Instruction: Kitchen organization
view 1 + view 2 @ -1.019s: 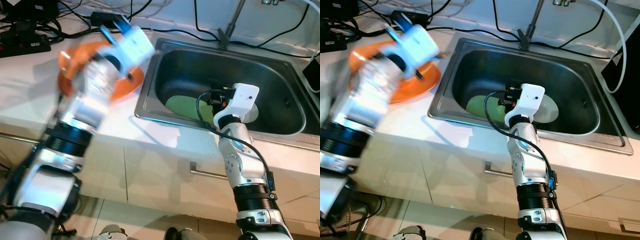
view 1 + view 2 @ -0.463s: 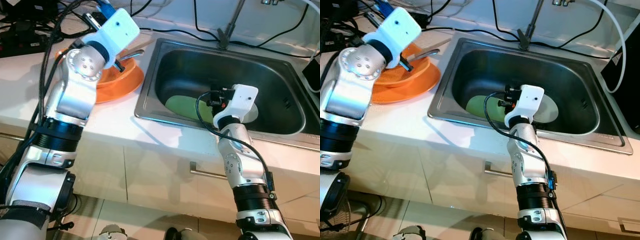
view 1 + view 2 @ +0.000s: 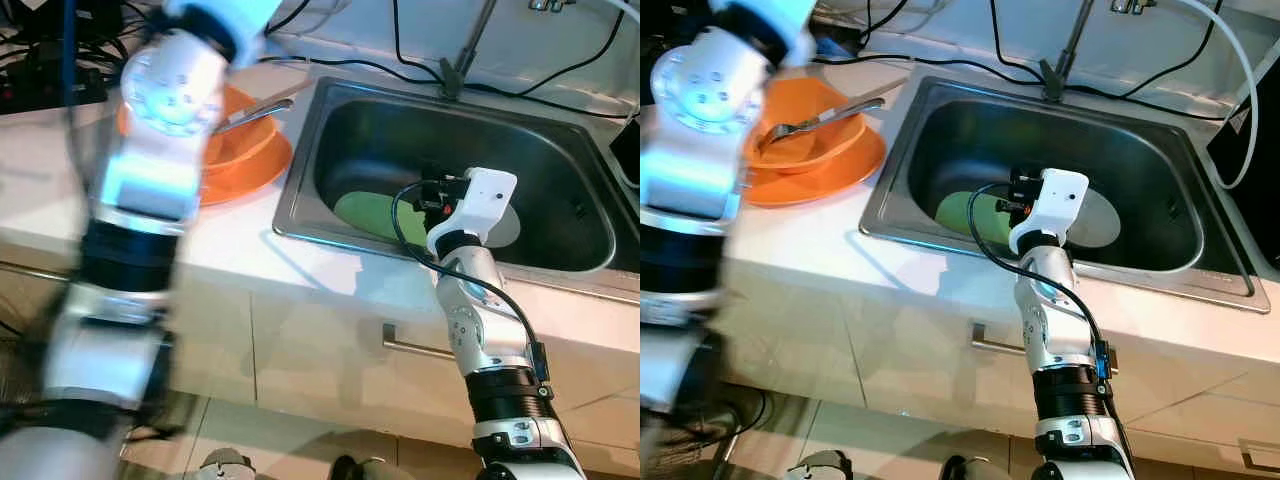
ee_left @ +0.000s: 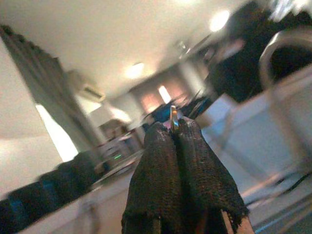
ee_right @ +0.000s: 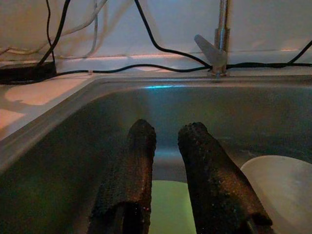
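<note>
One orange bowl (image 3: 805, 130), one fork (image 3: 825, 117), two sink plates (image 3: 970, 212)

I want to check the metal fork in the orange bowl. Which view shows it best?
The right eye view: the metal fork lies unobstructed across the orange bowl. In the left eye view the blurred left arm covers its head end, leaving the handle visible.

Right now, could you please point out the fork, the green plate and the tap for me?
fork (image 3: 820, 119), right eye view, middle of its handle
green plate (image 3: 370, 213), left eye view, its bare face
tap (image 5: 220, 41), right wrist view, its upright stem
</note>
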You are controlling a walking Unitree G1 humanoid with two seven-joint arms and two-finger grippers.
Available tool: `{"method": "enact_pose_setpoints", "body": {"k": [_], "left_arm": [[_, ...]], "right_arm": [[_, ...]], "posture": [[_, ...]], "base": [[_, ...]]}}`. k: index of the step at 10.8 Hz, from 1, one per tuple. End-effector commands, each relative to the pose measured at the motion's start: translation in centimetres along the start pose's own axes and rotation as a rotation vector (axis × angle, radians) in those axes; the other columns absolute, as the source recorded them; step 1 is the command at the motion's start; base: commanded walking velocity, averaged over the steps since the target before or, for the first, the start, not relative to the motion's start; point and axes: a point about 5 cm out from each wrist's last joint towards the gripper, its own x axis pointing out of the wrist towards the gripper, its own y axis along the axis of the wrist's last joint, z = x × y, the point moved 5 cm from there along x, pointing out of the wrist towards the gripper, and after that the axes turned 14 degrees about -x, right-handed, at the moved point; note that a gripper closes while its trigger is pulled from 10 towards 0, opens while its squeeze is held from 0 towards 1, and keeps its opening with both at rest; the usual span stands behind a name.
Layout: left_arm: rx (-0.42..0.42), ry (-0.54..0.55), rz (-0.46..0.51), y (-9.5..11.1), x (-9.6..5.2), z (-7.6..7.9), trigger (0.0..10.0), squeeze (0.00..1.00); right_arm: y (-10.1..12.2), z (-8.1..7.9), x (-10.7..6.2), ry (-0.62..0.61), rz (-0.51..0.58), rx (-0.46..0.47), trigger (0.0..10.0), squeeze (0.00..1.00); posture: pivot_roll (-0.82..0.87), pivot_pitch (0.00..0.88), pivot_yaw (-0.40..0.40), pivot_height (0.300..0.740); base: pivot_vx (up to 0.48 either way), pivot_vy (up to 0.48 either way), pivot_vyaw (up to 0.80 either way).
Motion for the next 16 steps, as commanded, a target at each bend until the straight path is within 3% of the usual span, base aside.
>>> {"method": "enact_pose_setpoints", "body": {"k": [1,3,4,5,9,13,15,16], "left_arm": [[-0.107,-0.019,0.055,1.0,-0.1,0.5,10.0,0.0],[-0.451,-0.077,0.122,2.3,0.0,2.9,10.0,0.0],[-0.576,-0.098,0.118,2.1,0.0,3.5,10.0,0.0],[-0.671,-0.111,0.099,1.3,-0.2,4.0,10.0,0.0],[-0.821,-0.19,-0.04,-1.8,-0.9,7.6,10.0,0.0],[-0.837,-0.223,-0.097,-2.9,-1.3,8.9,10.0,0.0],[-0.818,-0.224,-0.117,-3.4,-1.5,9.0,10.0,0.0],[-0.807,-0.226,-0.131,-3.7,-1.6,9.1,10.0,0.0]], "right_arm": [[0.0,0.4,0.1,-0.007,0.002,-0.013,10.0,0.0],[0.3,0.5,0.1,-0.006,0.013,-0.011,10.0,0.0],[0.5,0.6,0.1,-0.004,0.022,-0.006,10.0,1.0],[0.9,0.5,0.1,0.003,0.038,0.001,10.0,1.0],[3.8,0.3,0.3,0.121,0.133,0.059,10.0,1.0],[6.4,-1.6,-0.9,0.362,0.22,0.122,10.0,1.0],[6.8,-1.3,-1.4,0.402,0.233,0.116,10.0,1.0],[6.9,-1.2,-1.6,0.417,0.238,0.117,10.0,0.9]], "posture": [[0.01,0.068,-0.106,0.74],[0.01,0.06,-0.104,0.74],[0.01,0.056,-0.101,0.74],[0.01,0.053,-0.099,0.74],[0.0,0.062,-0.097,0.74],[-0.01,0.077,-0.086,0.74],[-0.01,0.08,-0.085,0.74],[-0.01,0.082,-0.083,0.74]], "base": [[0.0,0.0,0.0],[0.0,0.0,0.0],[0.0,0.0,0.0],[0.0,0.0,0.0],[0.0,0.0,0.0],[0.0,0.0,0.0],[0.0,0.0,0.0],[0.0,0.0,0.0]]}}
